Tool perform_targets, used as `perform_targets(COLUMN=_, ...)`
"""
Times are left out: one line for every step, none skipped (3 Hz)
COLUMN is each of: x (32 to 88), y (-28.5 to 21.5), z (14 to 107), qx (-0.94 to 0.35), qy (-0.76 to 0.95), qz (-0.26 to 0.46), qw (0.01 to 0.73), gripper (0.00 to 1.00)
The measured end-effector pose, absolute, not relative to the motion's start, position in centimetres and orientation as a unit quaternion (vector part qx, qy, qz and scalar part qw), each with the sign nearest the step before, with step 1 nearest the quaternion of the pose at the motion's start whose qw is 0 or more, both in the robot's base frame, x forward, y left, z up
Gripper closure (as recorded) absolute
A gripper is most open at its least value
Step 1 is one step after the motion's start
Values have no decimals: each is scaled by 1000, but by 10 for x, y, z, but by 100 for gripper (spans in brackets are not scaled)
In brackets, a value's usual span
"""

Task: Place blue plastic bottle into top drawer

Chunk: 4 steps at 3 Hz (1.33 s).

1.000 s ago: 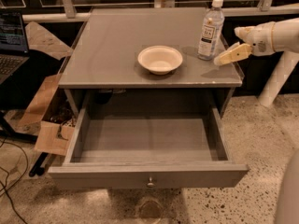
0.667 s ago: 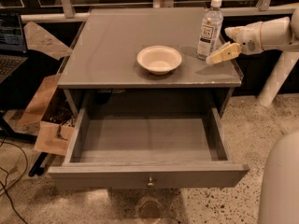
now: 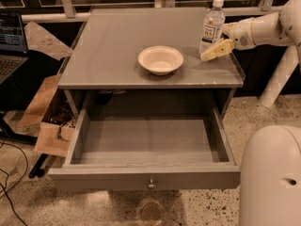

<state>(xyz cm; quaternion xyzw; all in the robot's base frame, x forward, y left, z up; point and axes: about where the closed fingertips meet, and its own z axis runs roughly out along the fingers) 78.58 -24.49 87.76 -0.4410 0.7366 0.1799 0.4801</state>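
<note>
The blue plastic bottle [image 3: 211,28], clear with a white cap and a printed label, stands upright at the back right of the grey tabletop [image 3: 113,46]. My gripper [image 3: 221,39] reaches in from the right at the bottle's side. It is open, with one cream finger [image 3: 215,51] in front of the bottle's base and the other just behind its right side, not closed on it. The top drawer [image 3: 146,175] is pulled fully open below the tabletop, its grey inside bare, with a small metal knob [image 3: 151,184] on its front.
A shallow cream bowl [image 3: 160,59] sits on the tabletop left of the bottle. My white body [image 3: 270,178] fills the lower right. Cardboard boxes [image 3: 49,126] and cables lie on the floor at left, by a laptop [image 3: 10,36]. A railing runs behind the table.
My gripper has moved left and closed in on the bottle, its fingers now on either side of it. My white body has come further into view at lower right. The bottle and bowl have not moved.
</note>
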Motion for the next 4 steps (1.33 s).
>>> perform_targets(x=786, y=-245, z=878, qx=-441, qy=737, qz=180, qw=480, gripper=25)
perform_targets(x=786, y=-245, z=878, qx=-441, qy=737, qz=180, qw=480, gripper=51)
perform_targets(x=786, y=-245, z=878, qx=-441, qy=737, qz=180, qw=480, gripper=74)
perform_targets(x=786, y=-245, z=878, qx=-441, qy=737, qz=180, qw=480, gripper=95)
